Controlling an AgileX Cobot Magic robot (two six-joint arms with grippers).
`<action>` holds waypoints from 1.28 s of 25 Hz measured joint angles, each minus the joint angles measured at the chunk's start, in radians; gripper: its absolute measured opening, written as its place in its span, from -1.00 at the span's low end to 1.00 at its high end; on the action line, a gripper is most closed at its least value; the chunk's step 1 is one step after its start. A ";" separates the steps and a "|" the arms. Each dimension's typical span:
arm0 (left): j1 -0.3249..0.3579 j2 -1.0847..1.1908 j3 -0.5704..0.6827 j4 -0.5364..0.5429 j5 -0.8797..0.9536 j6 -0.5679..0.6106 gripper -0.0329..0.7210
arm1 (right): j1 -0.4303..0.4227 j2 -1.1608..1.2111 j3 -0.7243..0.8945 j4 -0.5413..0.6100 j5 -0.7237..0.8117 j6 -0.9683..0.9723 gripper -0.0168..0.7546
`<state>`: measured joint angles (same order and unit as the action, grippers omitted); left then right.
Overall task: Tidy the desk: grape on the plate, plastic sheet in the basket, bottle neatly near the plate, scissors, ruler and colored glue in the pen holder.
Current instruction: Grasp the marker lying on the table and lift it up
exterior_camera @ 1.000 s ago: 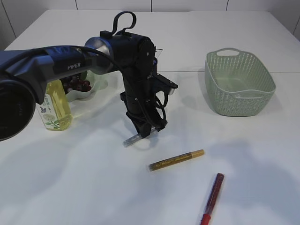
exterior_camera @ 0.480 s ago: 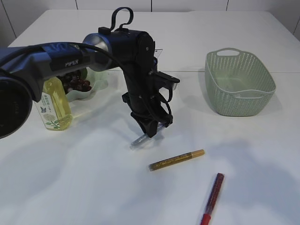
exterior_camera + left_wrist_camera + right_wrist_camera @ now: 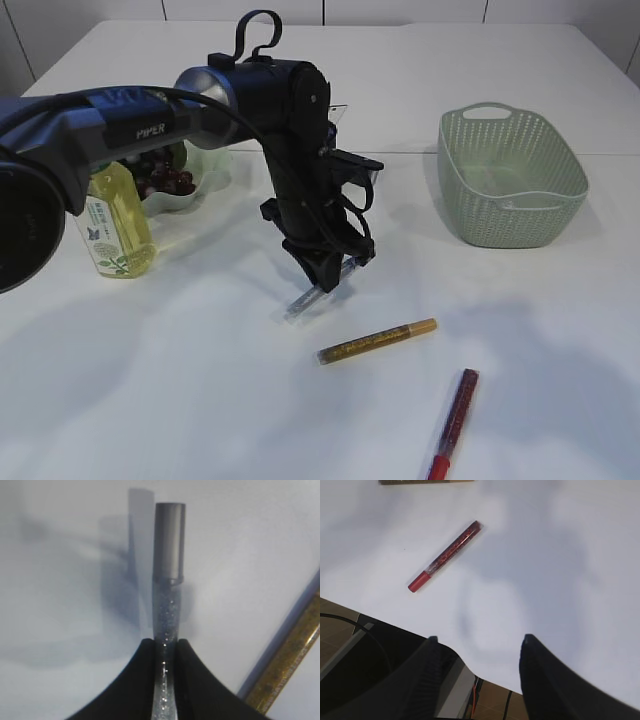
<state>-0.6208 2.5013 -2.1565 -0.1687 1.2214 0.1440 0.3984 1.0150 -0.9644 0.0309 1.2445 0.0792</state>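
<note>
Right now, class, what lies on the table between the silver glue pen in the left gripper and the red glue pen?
The gold glue pen lies between them, seen in the exterior view.

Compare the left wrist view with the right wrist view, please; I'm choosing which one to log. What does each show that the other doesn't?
Only the left wrist view shows the left gripper shut on the silver glitter glue. Only the right wrist view shows the red glitter glue lying untouched and the open right gripper. Both show the gold glitter glue and the white table.
</note>
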 joint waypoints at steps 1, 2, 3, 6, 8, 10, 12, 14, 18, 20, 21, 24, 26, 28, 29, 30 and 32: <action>0.000 0.000 0.000 -0.001 0.000 -0.009 -0.71 | 0.000 0.000 0.000 0.000 0.000 0.000 0.09; 0.000 0.000 0.000 -0.002 0.000 -0.018 -0.71 | 0.000 0.000 0.000 0.000 0.000 0.000 0.09; 0.000 0.000 0.000 -0.003 0.000 -0.027 -0.71 | 0.000 0.000 0.000 0.000 0.000 0.000 0.09; 0.000 -0.002 0.000 -0.005 0.000 -0.055 -0.71 | 0.000 0.000 0.000 0.000 0.000 0.000 0.09; 0.000 -0.005 0.000 -0.005 0.000 -0.074 -0.71 | 0.000 0.000 0.000 0.000 0.000 0.000 0.09; 0.000 -0.016 0.003 -0.005 0.000 -0.087 -0.71 | 0.000 0.000 0.000 0.000 0.000 0.000 0.09; 0.000 -0.041 0.011 -0.005 0.000 -0.106 -0.71 | 0.000 0.000 0.000 0.000 0.000 0.000 0.09; 0.000 -0.067 0.034 -0.005 0.000 -0.115 -0.71 | 0.000 0.000 0.000 0.000 0.000 0.000 0.09; 0.000 -0.120 0.102 -0.005 0.000 -0.121 -0.71 | 0.000 0.000 0.000 0.000 0.000 0.000 0.09; 0.000 -0.145 0.141 -0.005 0.000 -0.121 -0.71 | 0.000 0.000 0.000 0.000 0.000 0.000 0.09; 0.000 -0.157 0.155 -0.003 0.000 -0.121 -0.71 | 0.000 0.000 0.000 0.000 0.000 0.000 0.09; 0.000 -0.198 0.194 0.010 0.000 -0.121 -0.71 | 0.000 0.000 0.000 0.000 0.000 0.000 0.09; 0.000 -0.229 0.215 0.016 0.000 -0.121 -0.71 | 0.000 0.000 0.000 0.000 0.000 0.000 0.09; 0.000 -0.256 0.231 0.018 0.000 -0.123 -0.71 | 0.000 0.000 0.000 0.000 0.000 0.000 0.09; 0.000 -0.267 0.242 0.018 0.000 -0.123 -0.71 | 0.000 0.000 0.000 0.000 0.000 0.000 0.09; 0.000 -0.284 0.254 0.018 0.000 -0.123 -0.71 | 0.000 0.000 0.000 0.000 0.000 0.000 0.09; 0.000 -0.311 0.284 0.018 0.000 -0.123 -0.71 | 0.000 0.000 0.000 0.000 0.000 0.000 0.09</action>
<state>-0.6208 2.1902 -1.8724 -0.1505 1.2214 0.0209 0.3984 1.0150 -0.9644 0.0309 1.2445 0.0792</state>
